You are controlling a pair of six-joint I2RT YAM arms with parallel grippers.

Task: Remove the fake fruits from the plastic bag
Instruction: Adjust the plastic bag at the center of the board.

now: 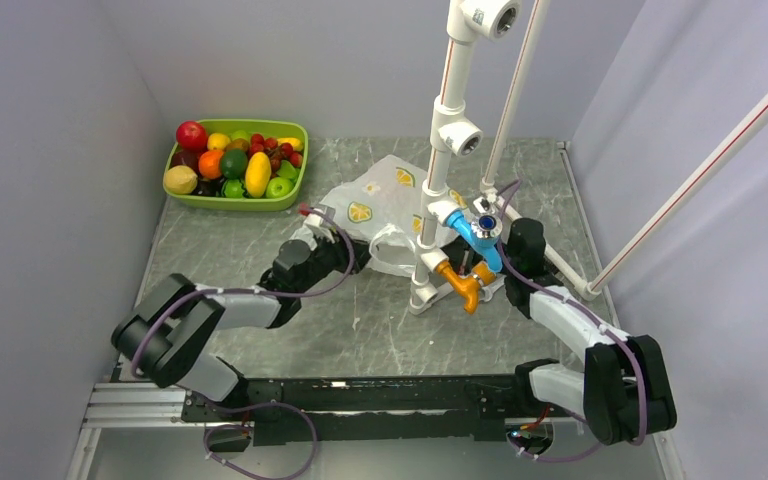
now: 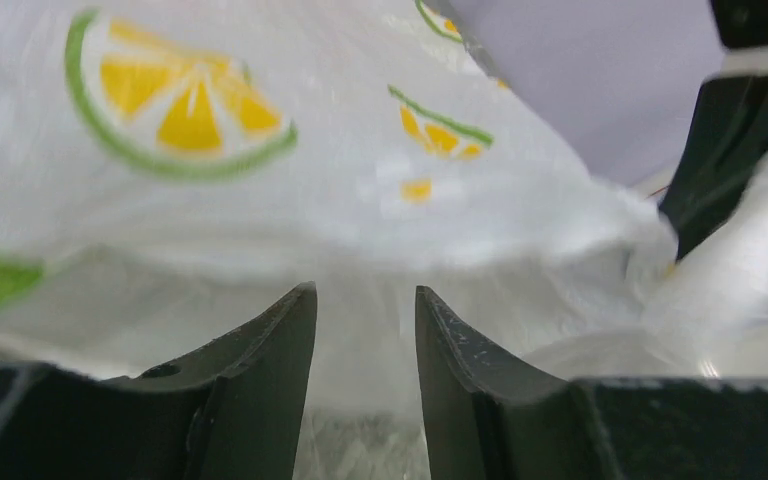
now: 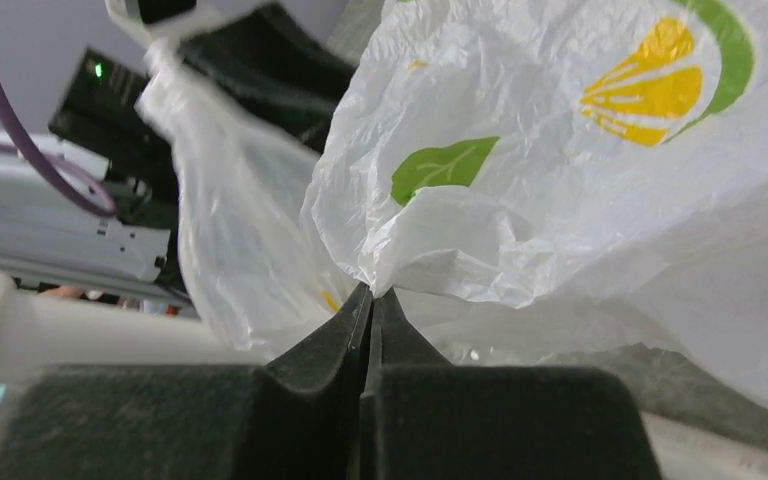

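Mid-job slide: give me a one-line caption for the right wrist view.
Right end effector pinches a fold of the lemon-print plastic bag, jaws fully shut.

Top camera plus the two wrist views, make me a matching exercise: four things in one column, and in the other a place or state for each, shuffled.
Column one:
1. green tray
2. plastic bag
3. left gripper
4. right gripper

Column two:
A. fingers closed, pinching bag film
B. back left corner
C. fingers apart, bag film in the gap
D. centre, printed with lemon slices

Pairs: 1-B, 2-D, 3-C, 4-A
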